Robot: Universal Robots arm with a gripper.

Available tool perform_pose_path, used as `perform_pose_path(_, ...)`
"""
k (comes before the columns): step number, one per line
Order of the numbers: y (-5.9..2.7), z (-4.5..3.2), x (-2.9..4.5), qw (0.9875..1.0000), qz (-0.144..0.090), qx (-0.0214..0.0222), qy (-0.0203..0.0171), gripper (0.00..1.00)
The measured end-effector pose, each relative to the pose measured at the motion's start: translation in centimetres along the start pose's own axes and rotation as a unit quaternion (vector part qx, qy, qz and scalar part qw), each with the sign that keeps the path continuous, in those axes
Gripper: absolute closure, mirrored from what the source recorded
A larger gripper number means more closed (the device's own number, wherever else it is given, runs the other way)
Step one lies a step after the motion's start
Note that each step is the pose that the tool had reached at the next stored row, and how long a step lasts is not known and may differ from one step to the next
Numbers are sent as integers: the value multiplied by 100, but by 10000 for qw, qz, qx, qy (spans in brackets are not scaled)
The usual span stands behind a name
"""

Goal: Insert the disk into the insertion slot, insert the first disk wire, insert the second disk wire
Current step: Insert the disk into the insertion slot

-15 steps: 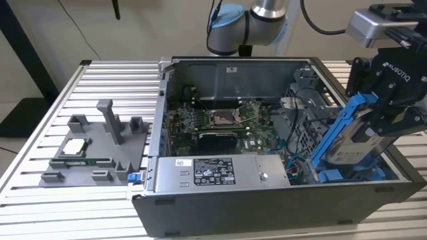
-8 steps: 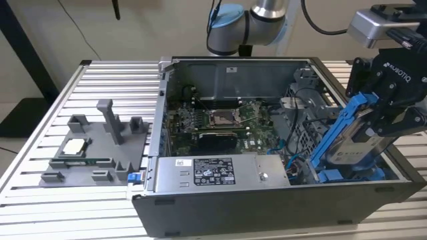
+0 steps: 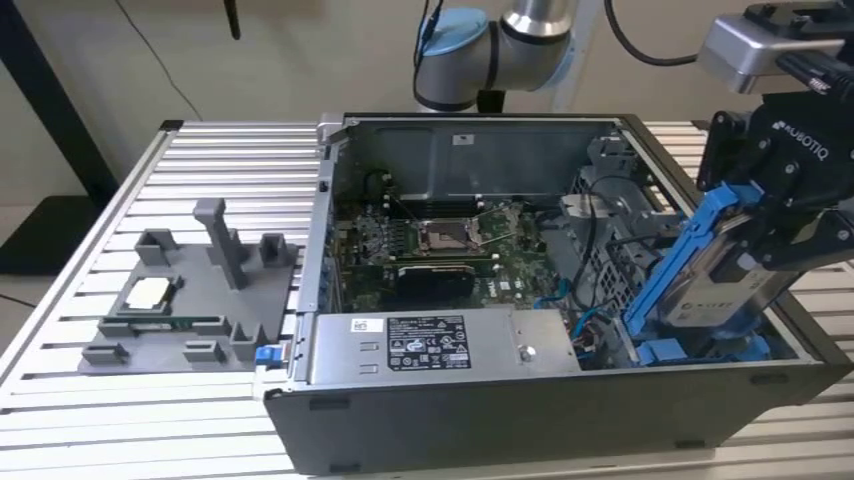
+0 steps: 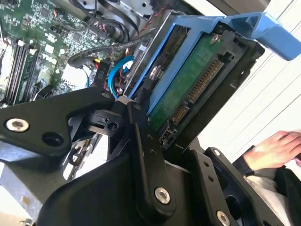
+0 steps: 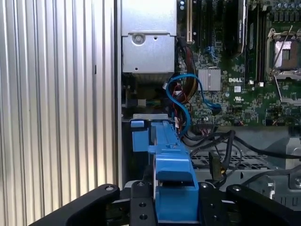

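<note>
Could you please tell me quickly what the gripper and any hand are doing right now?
Gripper: shut on the disk, which it holds tilted.
Person's hand: whether it holds anything cannot be told.

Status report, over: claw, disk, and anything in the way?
Claw shut on disk. Disk tilted over insertion slot, not seated. Blue cable looped beside slot.

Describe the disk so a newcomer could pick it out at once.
Find the open computer case on the slatted table. At its corner on the exterior view's right, the gripper holds the disk steeply tilted. It is the silver-grey slab in a bright blue frame, unlike the grey power supply lying flat along the case's front.
</note>
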State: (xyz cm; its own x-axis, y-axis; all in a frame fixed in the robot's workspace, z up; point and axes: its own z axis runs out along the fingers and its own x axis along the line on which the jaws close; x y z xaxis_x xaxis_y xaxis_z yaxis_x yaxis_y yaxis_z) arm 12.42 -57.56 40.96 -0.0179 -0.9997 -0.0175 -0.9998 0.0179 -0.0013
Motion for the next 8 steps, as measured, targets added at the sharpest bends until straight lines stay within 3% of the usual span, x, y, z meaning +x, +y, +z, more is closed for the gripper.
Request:
perform_pose_path(1, 1, 6, 0, 10000, -1, 52, 0, 68)
perform_pose_path(2, 4, 12, 1, 10000, -1, 71, -2, 68)
perform_pose_path(8, 38, 54, 1, 9999, -3, 110, 0, 68)
